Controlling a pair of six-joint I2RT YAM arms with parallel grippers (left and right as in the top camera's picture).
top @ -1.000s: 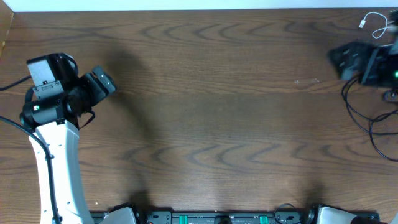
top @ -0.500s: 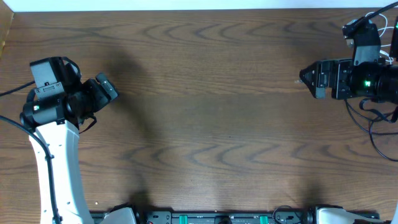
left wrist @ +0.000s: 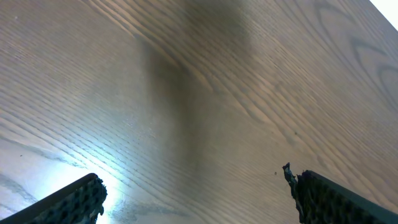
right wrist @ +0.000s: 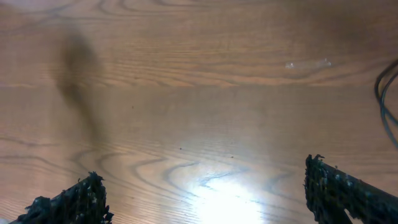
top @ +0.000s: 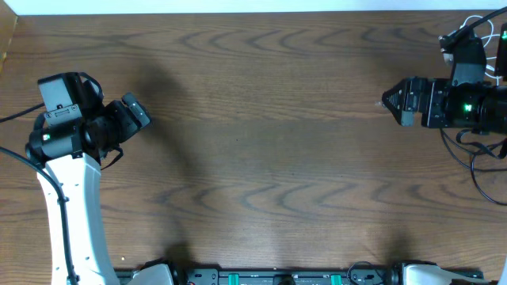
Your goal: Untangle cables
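At the left of the desk [top: 261, 158], the left arm's white link [top: 73, 214] rises from the near edge, and the left claw [top: 133, 113] points right over bare wood. In the left wrist view, this claw [left wrist: 193, 176] stands wide: its two black fingers [left wrist: 71, 200] sit in the bottom corners with nothing between them but wood grain and a soft shadow.

The middle of the desk shows only brown wood.

Further right, the right claw [top: 394, 101] points left, toward the middle, with a green light glowing on the arm behind it. From its own wrist camera, the right claw [right wrist: 202, 171] is also spread wide and holds nothing — only lit wood lies between the fingertips [right wrist: 68, 202].

The cables lie at the far right edge, behind the right claw and well apart from the left one. Black cables [top: 474, 172] loop on the desk beneath and beside the right arm, and a white cable [top: 478, 19] curls at the top right corner. One dark loop [right wrist: 382, 99] shows at the right edge of the right wrist view — outside the fingers, not touching them.
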